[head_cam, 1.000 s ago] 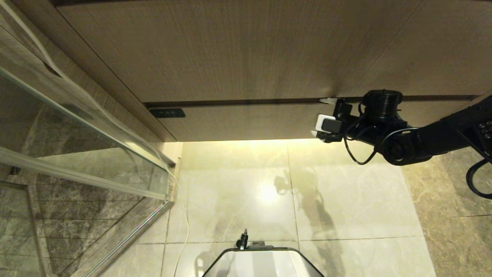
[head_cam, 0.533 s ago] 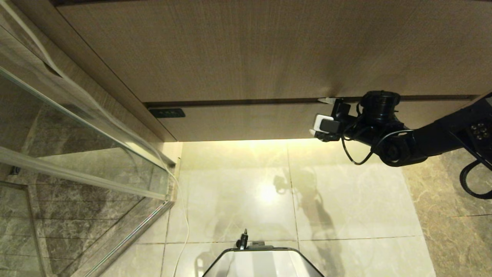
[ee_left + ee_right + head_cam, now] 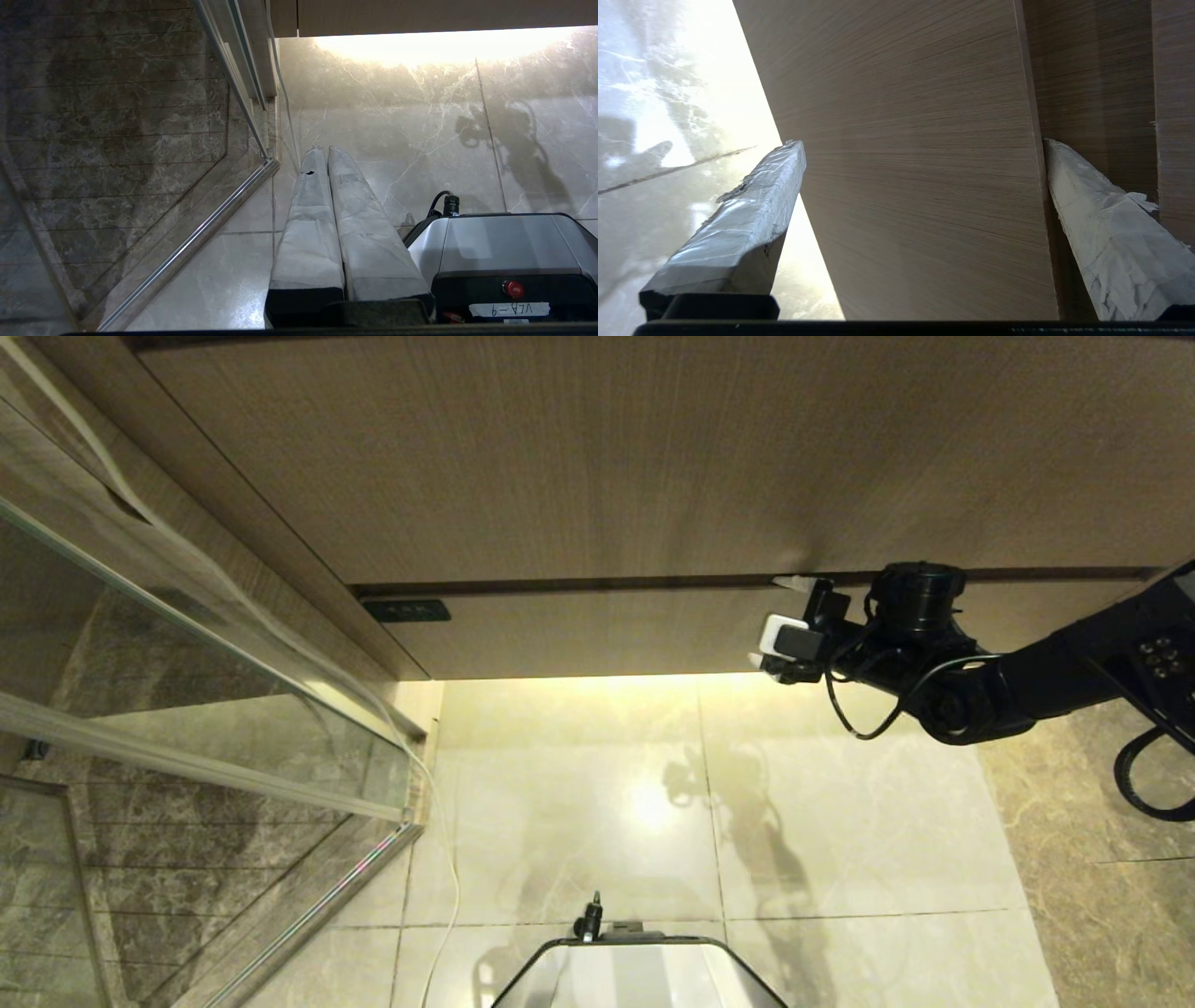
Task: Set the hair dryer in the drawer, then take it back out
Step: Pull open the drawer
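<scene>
My right gripper (image 3: 780, 622) is spread as wide as it goes, and my two tape-wrapped white fingers (image 3: 738, 233) straddle the front of the wide, shallow, light wood-grain drawer (image 3: 597, 635). One tip is tucked into the dark gap (image 3: 579, 585) along the panel's top edge and the other hangs past its bottom edge, over the glossy pale marble floor (image 3: 579, 803). Nothing is clamped: the front sits between my fingers with room to spare, and I cannot tell whether the upper tip touches the edge. Over the last second I have only crept a touch sideways along the front, toward the end with the small dark label (image 3: 406, 610), which remains far off. The drawer has not budged and is still flush under the taller wood-grain panel (image 3: 560, 457) above my upper finger. So I judge the task is barely begun, since the drawer must be pulled open before anything can go in. The small white hair dryer is in none of my views, so I cannot say where it lies. My left gripper (image 3: 324, 149) is parked beside the robot's grey base (image 3: 504, 242), fingers pressed together and empty.
</scene>
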Controlling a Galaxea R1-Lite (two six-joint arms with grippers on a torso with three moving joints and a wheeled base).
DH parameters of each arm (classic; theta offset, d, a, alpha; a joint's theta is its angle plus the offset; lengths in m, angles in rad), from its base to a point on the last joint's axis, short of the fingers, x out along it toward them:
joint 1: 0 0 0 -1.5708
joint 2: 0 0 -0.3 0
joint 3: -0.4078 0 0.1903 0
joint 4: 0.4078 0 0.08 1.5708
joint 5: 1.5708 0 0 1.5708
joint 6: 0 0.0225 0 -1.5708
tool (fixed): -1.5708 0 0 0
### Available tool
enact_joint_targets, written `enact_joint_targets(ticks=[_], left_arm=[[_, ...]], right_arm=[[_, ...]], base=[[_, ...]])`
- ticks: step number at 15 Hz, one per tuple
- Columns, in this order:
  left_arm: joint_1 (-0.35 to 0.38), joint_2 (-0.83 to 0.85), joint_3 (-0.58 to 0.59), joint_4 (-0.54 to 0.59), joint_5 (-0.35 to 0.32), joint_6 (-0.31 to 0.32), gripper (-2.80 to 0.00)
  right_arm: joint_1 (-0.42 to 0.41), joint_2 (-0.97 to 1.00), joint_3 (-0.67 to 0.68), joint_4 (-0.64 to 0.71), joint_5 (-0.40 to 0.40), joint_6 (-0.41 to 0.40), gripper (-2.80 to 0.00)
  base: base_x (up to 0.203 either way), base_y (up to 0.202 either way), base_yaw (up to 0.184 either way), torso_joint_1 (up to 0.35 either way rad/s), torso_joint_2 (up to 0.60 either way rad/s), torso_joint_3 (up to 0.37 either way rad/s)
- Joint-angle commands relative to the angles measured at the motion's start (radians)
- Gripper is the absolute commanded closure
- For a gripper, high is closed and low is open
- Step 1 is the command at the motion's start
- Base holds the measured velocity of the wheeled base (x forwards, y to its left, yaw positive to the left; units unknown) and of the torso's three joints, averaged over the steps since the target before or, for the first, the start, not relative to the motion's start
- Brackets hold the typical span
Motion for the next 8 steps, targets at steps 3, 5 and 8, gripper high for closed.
enact_joint_targets(ticks=[3, 5, 8], left_arm=[[0.0, -0.002, 0.0, 0.0, 0.0, 0.0, 0.0], [0.0, 0.0, 0.001, 0.0, 0.0, 0.0, 0.0], [0.0, 0.0, 0.0, 0.0, 0.0, 0.0, 0.0]], right_arm=[[0.0, -0.012, 0.007, 0.057, -0.024, 0.026, -2.8], [0.0, -0.024, 0.015, 0.08, -0.027, 0.035, -2.8], [-0.001, -0.032, 0.036, 0.081, -0.027, 0.043, -2.8]], base=[[0.0, 0.0, 0.0, 0.0, 0.0, 0.0], [0.0, 0.0, 0.0, 0.0, 0.0, 0.0], [0.0, 0.0, 0.0, 0.0, 0.0, 0.0]])
